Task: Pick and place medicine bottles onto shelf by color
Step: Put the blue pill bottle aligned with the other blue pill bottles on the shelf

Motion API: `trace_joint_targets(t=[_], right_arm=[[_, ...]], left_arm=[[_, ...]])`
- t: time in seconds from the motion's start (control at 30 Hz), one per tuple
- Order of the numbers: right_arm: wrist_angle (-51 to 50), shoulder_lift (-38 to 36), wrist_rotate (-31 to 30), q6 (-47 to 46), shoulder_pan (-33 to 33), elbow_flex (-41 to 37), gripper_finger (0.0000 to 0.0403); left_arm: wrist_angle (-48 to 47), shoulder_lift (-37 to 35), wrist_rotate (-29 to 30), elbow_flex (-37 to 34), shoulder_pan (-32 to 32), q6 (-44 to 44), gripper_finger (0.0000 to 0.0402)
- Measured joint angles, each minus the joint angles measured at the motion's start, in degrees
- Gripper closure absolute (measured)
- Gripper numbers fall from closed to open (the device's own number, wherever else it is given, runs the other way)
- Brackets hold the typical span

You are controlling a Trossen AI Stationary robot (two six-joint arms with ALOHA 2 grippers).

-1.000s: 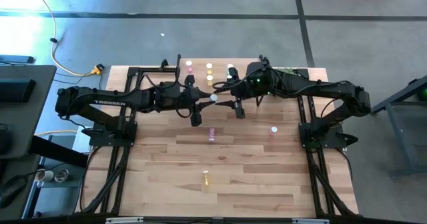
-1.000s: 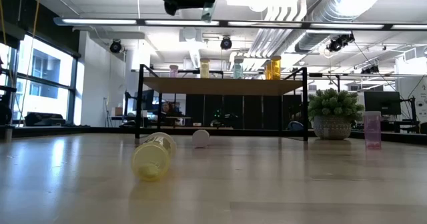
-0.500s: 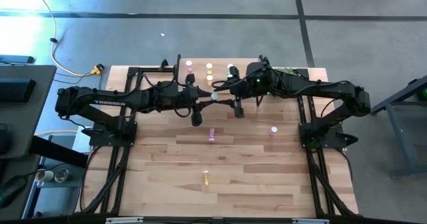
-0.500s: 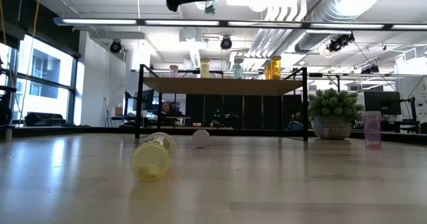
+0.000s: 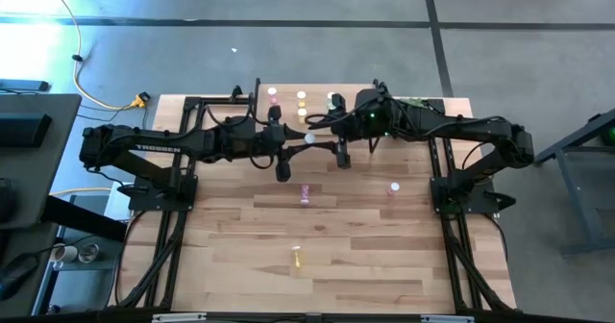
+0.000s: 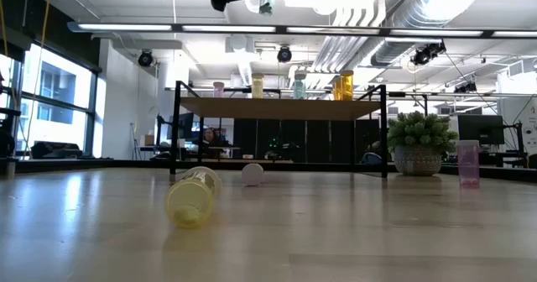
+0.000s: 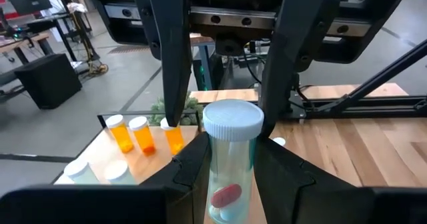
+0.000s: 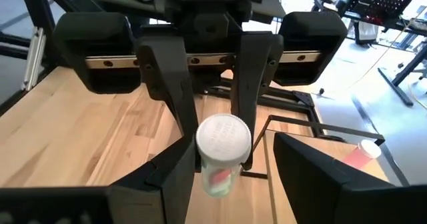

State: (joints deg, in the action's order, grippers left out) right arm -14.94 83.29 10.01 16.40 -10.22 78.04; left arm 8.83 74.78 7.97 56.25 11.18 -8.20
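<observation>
Standing over the table, I note both arms reaching inward to meet just in front of the shelf [image 5: 332, 100], high above the tabletop [image 5: 336, 246]. The left gripper [image 7: 227, 159] is clamped on a pale green bottle [image 7: 229, 159], white cap pointing up; a red pill shows through its body. The right gripper [image 8: 223, 159] faces it at close range, fingers spread wide on either side of the same bottle [image 8: 222, 152], with a visible gap on one side; whether the other finger [image 8: 175, 164] touches the bottle I cannot tell.

On the shelf, four bottles stand upright in a row in the low view: pink [image 6: 219, 89], yellow [image 6: 258, 86], green [image 6: 299, 86] and orange [image 6: 344, 85]. The left wrist view shows three orange bottles [image 7: 143, 134] grouped at one end of the shelf.

On the tabletop, a yellow bottle [image 6: 193, 196] lies on its side nearest the front edge. A second bottle [image 6: 252, 174] lies farther back, cap toward the low camera. A pink bottle [image 6: 468, 162] stands upright on the right side, near a potted plant [image 6: 419, 143].
</observation>
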Motion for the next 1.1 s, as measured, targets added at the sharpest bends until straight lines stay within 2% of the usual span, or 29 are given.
trace_joint_targets(t=[0.2, 0.57, 1.1], right_arm=[[0.1, 0.0, 0.0, -0.9, 0.0, 0.0, 0.0215], [0.1, 0.0, 0.4, -0.9, 0.0, 0.0, 0.0283], [0.1, 0.0, 1.2, -1.1, 0.1, 0.0, 0.0300]], left_arm=[[0.1, 0.0, 0.0, 0.0, 0.1, 0.0, 0.0309], [0.2, 0.0, 0.2, 0.0, 0.1, 0.0, 0.0309], [0.1, 0.0, 0.1, 0.0, 0.1, 0.0, 0.0309]])
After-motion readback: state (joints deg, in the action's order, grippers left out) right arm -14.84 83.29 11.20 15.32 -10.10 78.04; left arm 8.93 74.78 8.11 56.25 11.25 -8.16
